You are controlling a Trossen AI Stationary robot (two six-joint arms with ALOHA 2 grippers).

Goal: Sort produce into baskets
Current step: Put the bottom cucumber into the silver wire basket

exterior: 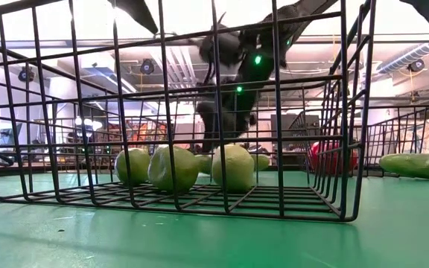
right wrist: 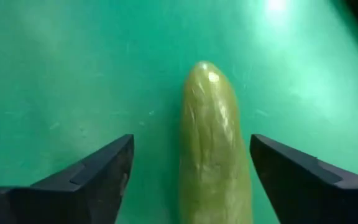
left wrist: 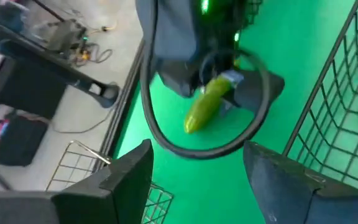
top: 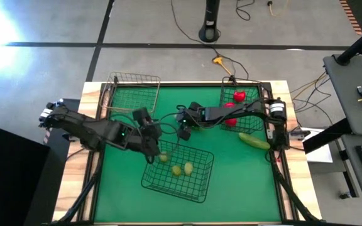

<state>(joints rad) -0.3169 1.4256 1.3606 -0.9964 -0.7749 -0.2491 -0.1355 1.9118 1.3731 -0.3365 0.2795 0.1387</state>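
Note:
My right gripper (top: 184, 132) is open low over the mat just beyond the large wire basket (top: 197, 188). Its fingers (right wrist: 98, 171) stand on either side of a green cucumber (right wrist: 213, 143) that lies on the mat, and they do not touch it. The cucumber also shows in the left wrist view (left wrist: 205, 106). My left gripper (top: 154, 142) is open and empty over the large basket's far left corner. Three limes (top: 176, 169) lie in the large basket. Three tomatoes (top: 231, 105) lie in the right basket (top: 256, 107). A second cucumber (top: 254, 140) lies on the mat at the right.
An empty wire basket (top: 115, 85) stands at the far left of the mat. My two grippers are close together at the table's middle. The large basket's mesh wall (exterior: 274, 112) fills the low view. Bare green mat (top: 118, 188) lies at the near left.

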